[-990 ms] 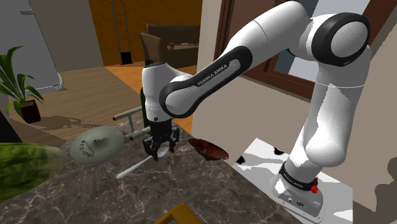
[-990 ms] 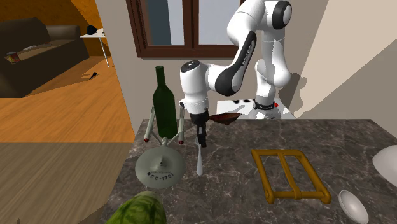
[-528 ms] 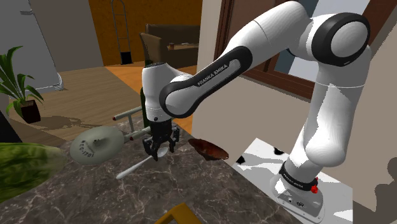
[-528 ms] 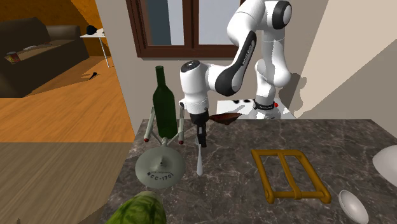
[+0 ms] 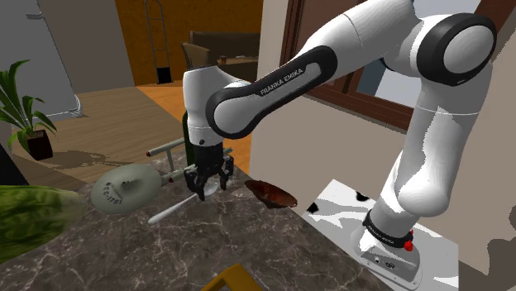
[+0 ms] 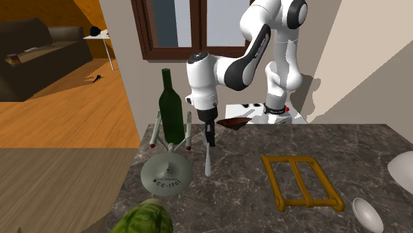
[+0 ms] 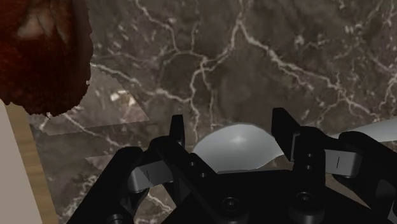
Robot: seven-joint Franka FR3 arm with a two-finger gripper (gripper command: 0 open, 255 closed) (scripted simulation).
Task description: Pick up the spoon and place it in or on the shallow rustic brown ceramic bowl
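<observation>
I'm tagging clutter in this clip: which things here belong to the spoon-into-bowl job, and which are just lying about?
Part of the job: gripper, the spoon clasped in it, brown bowl.

Lying about: green bottle, starship model, yellow rack, lettuce, small white bowl.

Shoulder view looks from beside the white arm (image 5: 430, 124) over the dark marble counter (image 5: 273, 240); the second exterior view faces them from opposite; wrist view looks closely down.

Wood floor (image 6: 66, 112), brn sofa (image 6: 46, 49), dk-framed window (image 6: 175, 23)
</observation>
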